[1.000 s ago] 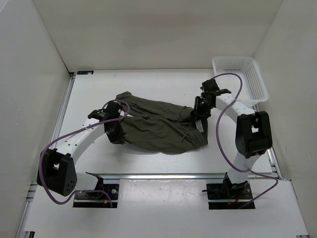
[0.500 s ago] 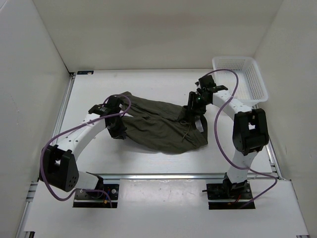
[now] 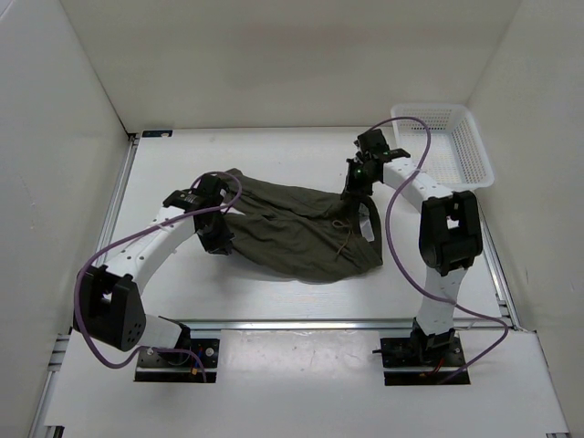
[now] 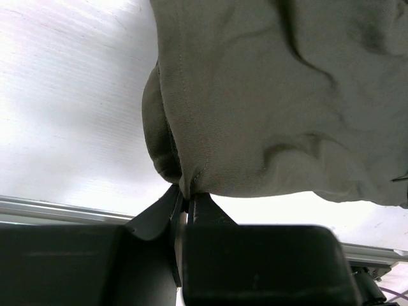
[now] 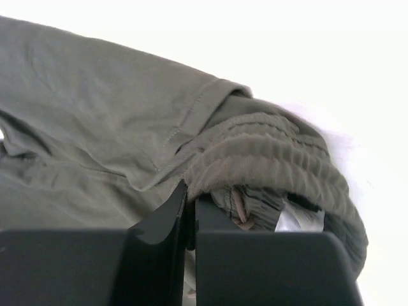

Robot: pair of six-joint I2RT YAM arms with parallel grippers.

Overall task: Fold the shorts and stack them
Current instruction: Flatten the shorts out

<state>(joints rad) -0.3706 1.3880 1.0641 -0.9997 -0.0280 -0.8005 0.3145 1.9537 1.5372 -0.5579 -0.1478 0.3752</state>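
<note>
The dark olive-green, wrinkled fabric shorts (image 3: 292,233) lie spread on the white table (image 3: 182,160) between both arms. My left gripper (image 4: 187,199) is clamped on a stitched hem, my right gripper (image 5: 190,196) on the ribbed waistband. I should lift both evenly so the fold falls straight. The wrist views show these pinches up close; only the overhead view shows the white mesh basket (image 3: 438,109).

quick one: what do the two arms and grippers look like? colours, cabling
Both alike. The left arm and right arm have white links, black joint housings and black base plates. A purple cable loops loosely along each. The left gripper and right gripper are black, with two flat fingers tapering to thin tips. No markings legible.
</note>
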